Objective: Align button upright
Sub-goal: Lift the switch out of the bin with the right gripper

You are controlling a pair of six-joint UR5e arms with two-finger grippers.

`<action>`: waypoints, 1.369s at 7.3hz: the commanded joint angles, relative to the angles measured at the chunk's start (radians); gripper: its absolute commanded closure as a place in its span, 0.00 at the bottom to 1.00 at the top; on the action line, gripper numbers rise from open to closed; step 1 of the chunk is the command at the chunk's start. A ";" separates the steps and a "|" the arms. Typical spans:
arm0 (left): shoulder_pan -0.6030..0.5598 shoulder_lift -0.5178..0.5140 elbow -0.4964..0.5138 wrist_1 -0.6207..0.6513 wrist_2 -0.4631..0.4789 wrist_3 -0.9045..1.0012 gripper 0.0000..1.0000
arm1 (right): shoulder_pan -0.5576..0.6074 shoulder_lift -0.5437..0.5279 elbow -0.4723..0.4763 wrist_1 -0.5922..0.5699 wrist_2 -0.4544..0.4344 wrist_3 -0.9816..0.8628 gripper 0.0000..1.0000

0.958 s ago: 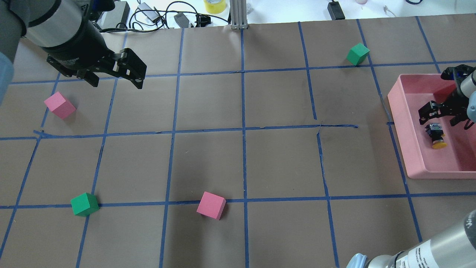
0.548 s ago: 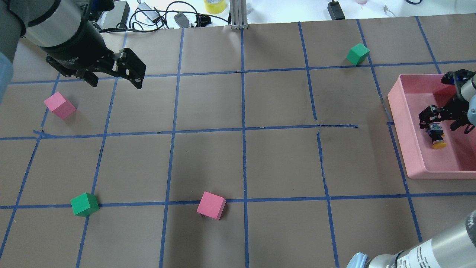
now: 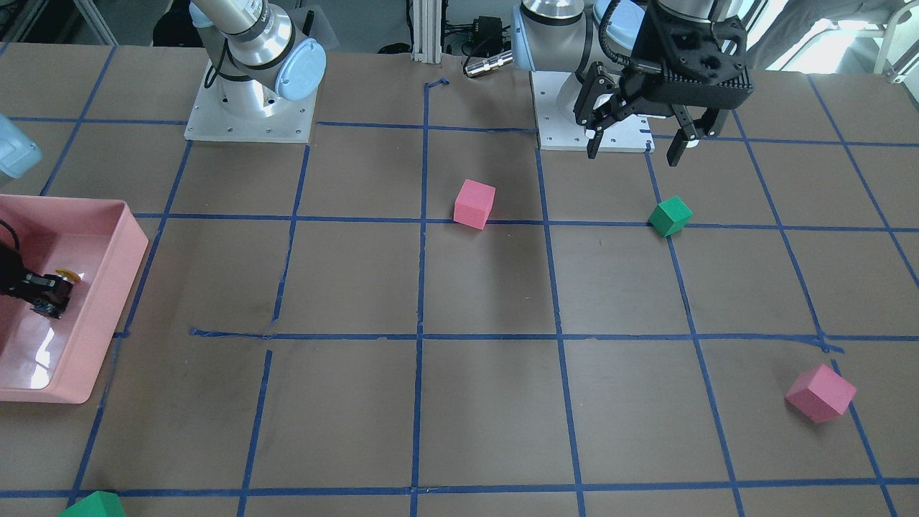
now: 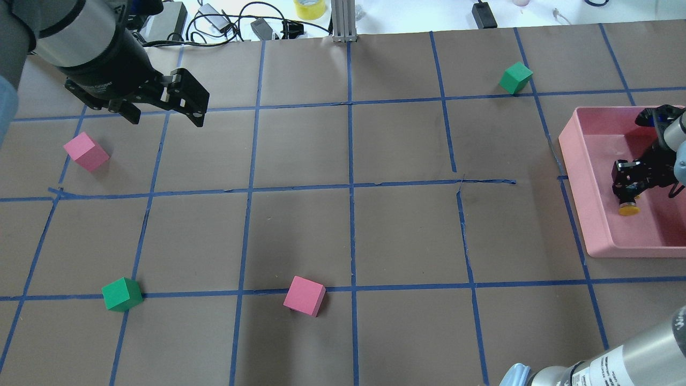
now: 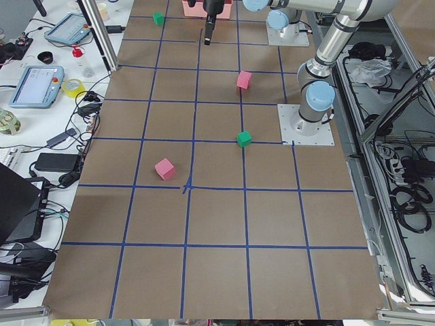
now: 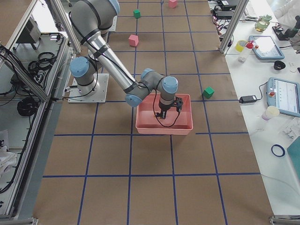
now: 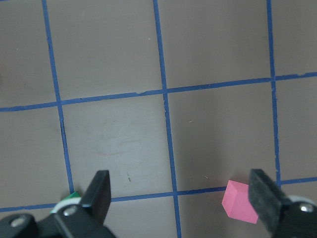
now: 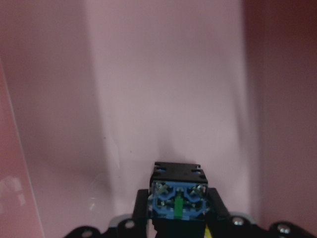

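The button [image 4: 628, 208] lies on its side in the pink tray [image 4: 584, 214], its yellow cap pointing toward the robot's side. My right gripper [image 4: 626, 188] is low in the tray and shut on the button's black body. In the right wrist view the button's blue and black base [image 8: 177, 194] sits between my fingers. In the front-facing view the button [image 3: 63, 278] shows at the tray's [image 3: 115, 287] inner side. My left gripper [image 4: 165, 117] is open and empty, held above the table at the far left; it also shows in the front-facing view [image 3: 633, 156].
Pink cubes [image 4: 86, 151] [image 4: 304, 295] and green cubes [image 4: 122, 294] [image 4: 515, 78] lie scattered on the brown table with blue tape lines. The left wrist view shows a pink cube [image 7: 239, 202] below my left gripper. Cables and boxes lie along the far edge.
My right gripper has come down over the button and closed its fingers on it; the button has shifted slightly. My left arm has hardly moved.
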 commanded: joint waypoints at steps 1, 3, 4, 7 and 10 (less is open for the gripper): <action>0.001 -0.001 -0.001 0.001 0.000 0.000 0.00 | 0.000 -0.046 -0.006 0.023 -0.002 0.003 0.96; 0.001 0.000 0.001 -0.001 0.000 0.000 0.00 | 0.015 -0.135 -0.064 0.139 0.009 0.003 0.99; 0.001 0.000 -0.001 -0.005 0.002 0.000 0.00 | 0.030 -0.146 -0.163 0.280 0.015 0.000 1.00; 0.001 0.000 -0.001 -0.005 0.000 0.000 0.00 | 0.168 -0.151 -0.403 0.572 0.006 0.014 1.00; 0.001 0.000 -0.001 -0.005 0.000 0.000 0.00 | 0.450 -0.149 -0.437 0.566 0.017 0.232 1.00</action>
